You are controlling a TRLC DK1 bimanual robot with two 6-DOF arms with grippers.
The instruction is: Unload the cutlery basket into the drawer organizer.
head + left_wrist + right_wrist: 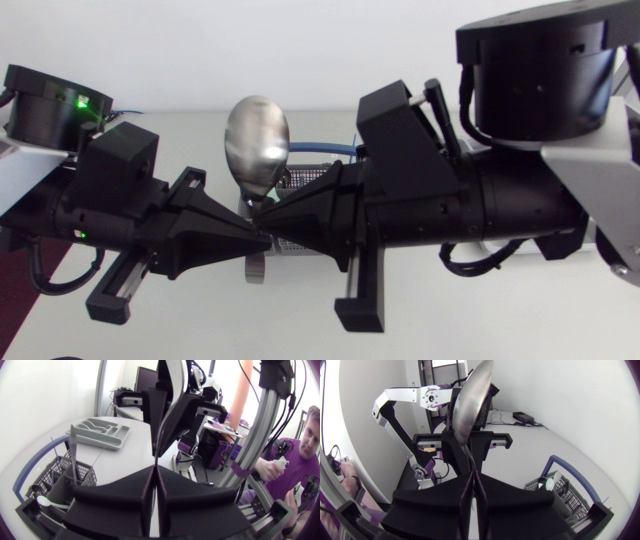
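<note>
A steel spoon (258, 140) stands upright above the table with its bowl on top; both grippers hold its handle. My left gripper (258, 240) comes in from the left and is shut on the handle low down. My right gripper (272, 212) meets it tip to tip and is shut on the handle just above. In the left wrist view the spoon (170, 405) rises edge-on from the left gripper (155, 477). Out of the right gripper (472, 480) rises the spoon (470, 405). The black cutlery basket (52, 480) stands below; the grey drawer organizer (100, 434) lies beyond it.
In the basket stand a knife (73, 455) and a white spoon (50, 502). From above, the basket (300, 180) is mostly hidden under the arms, on the white table. A dark red mat (25, 290) lies at the near left.
</note>
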